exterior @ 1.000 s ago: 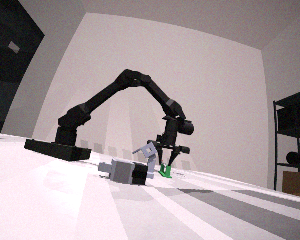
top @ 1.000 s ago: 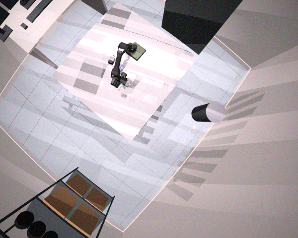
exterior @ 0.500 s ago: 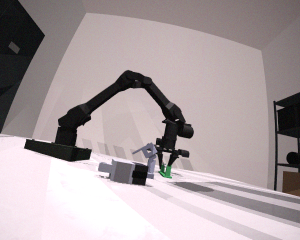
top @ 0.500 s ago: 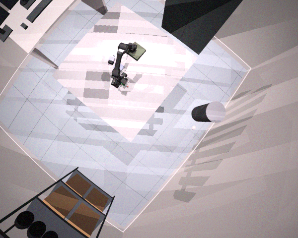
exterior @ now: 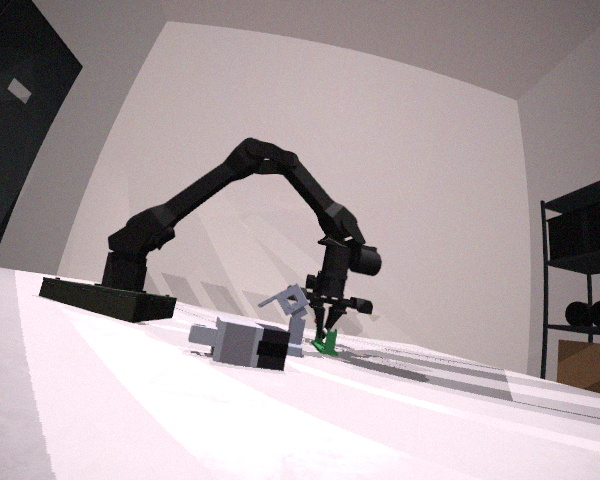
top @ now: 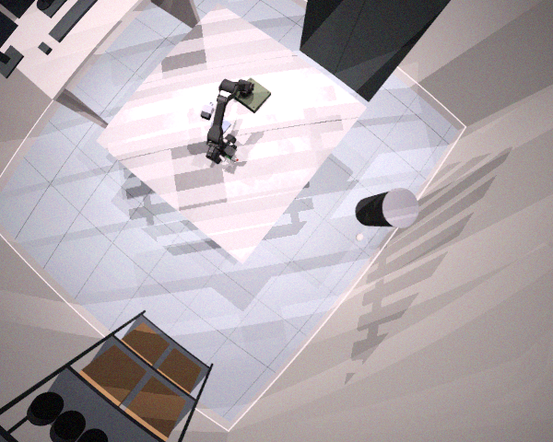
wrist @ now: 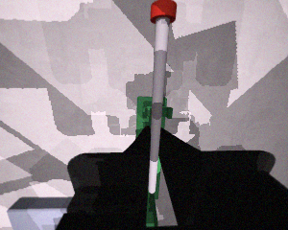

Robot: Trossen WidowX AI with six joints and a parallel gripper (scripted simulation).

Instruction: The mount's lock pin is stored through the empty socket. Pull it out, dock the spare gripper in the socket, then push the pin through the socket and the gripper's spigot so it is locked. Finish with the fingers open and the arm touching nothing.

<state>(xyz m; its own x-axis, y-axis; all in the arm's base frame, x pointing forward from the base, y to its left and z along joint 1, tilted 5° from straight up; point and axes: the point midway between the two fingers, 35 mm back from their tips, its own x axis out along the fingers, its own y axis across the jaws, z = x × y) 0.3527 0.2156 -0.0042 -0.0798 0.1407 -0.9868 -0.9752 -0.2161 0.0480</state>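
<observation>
The lock pin (wrist: 158, 86) (exterior: 315, 320) (top: 237, 160), a grey rod with a red head, lies lengthwise over the green stand (exterior: 331, 341) (wrist: 143, 115). My gripper (exterior: 323, 332) (wrist: 152, 129) points down, low at the stand, and is shut on the pin's shaft. The fingers partly hide the stand; whether the pin touches it is unclear. The grey-blue mount (exterior: 296, 330) (top: 226, 126) stands beside the stand, its square socket tilted, with nothing in it. The spare gripper (exterior: 238, 341) (top: 206, 111), a grey block with a black end and a spigot, lies on the table near the mount.
The arm's dark green base plate (top: 259, 100) (exterior: 93, 301) sits behind the mount and spare gripper. A grey-blue block (wrist: 34, 220) shows at the lower left of the wrist view. A shelf rack (top: 147, 371), a dark cabinet and a cylindrical bin (top: 400, 207) stand off the table.
</observation>
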